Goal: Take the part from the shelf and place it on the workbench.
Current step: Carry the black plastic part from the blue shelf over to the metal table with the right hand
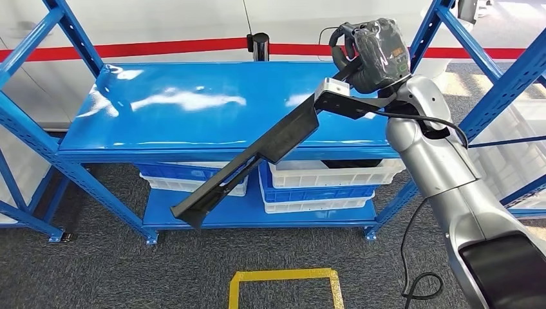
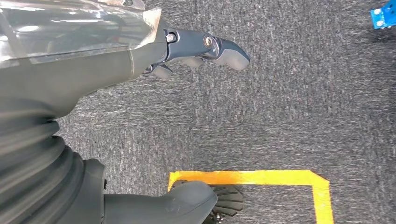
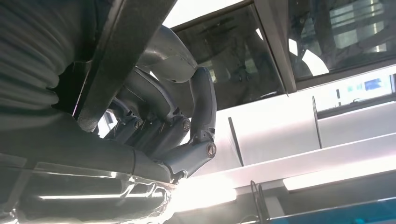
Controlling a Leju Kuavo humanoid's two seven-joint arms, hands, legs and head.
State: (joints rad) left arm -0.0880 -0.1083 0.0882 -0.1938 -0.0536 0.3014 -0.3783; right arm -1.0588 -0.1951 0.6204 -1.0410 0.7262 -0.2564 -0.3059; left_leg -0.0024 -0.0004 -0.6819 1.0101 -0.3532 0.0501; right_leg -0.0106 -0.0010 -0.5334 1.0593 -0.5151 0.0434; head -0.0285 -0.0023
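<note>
Black part (image 1: 257, 154) — gripped by right hand (image 1: 370, 55) above blue shelf (image 1: 193, 103).

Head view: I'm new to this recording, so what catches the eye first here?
The long black part stands out first, held by the right robot hand and slanting down across the front of the blue shelf. White and blue bins sit on the lower level. A yellow tape square marks the grey carpet.
</note>
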